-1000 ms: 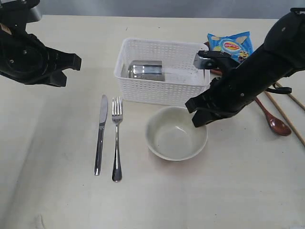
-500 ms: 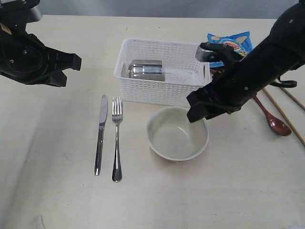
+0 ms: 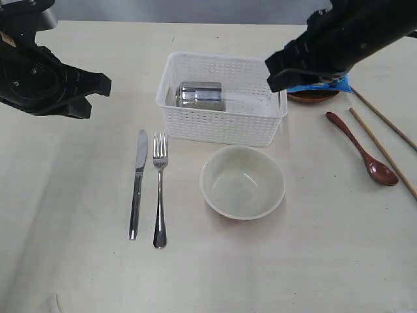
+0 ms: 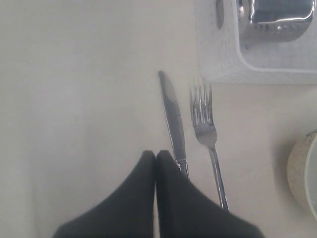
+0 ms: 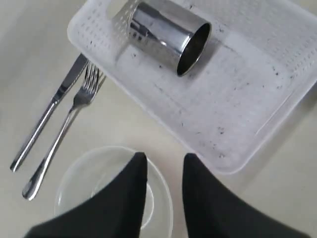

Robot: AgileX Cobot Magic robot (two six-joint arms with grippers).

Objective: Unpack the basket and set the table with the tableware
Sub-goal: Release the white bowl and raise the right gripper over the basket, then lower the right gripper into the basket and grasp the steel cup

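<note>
Only the shiny steel cup (image 3: 199,95) is left in the white lattice plastic basket (image 3: 221,134) (cream bowl (image 3: 215,195), steel knife (image 3: 137,182) and steel fork (image 3: 159,195) lie nearer), right gripper (image 5: 166,158) parted and empty, left gripper (image 4: 155,154) closed.

Bright, even light — soft shadows, glare on the cup (image 5: 163,34).

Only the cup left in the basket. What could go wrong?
1. The cup lies on its side, round and shiny; it may roll or slip from the open right hand.
2. It sits close to the basket wall; a finger could catch it and shove the basket toward the bowl.
</note>
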